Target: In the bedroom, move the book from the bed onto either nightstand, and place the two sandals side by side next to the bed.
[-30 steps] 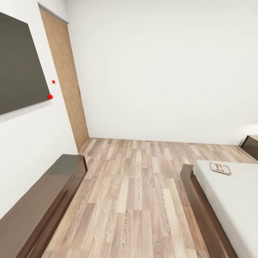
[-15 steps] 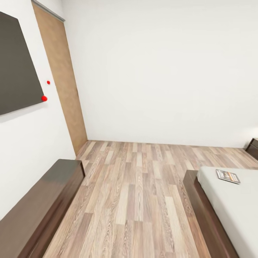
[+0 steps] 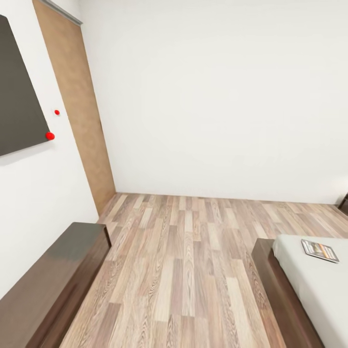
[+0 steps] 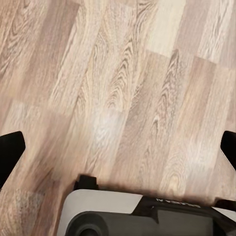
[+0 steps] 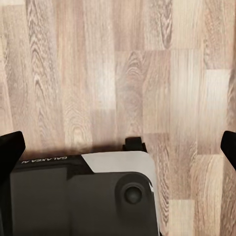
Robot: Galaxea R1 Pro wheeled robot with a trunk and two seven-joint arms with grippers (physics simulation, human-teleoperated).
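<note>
Head view: book (image 3: 319,250) on bed (image 3: 309,290), low cabinet (image 3: 53,280) left; both claws released.

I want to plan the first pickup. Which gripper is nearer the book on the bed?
Probably the right, judged only by side. The book lies on the bed at the head view's right. Both grippers, left and right, point open fingers at bare floor, well short of it.

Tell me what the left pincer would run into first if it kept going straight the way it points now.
Most likely the wood-plank floor: the left pincer points down at bare planks, its fingers spread wide with nothing between them. Part of the robot's own base lies near that line; depth is unclear.
</note>
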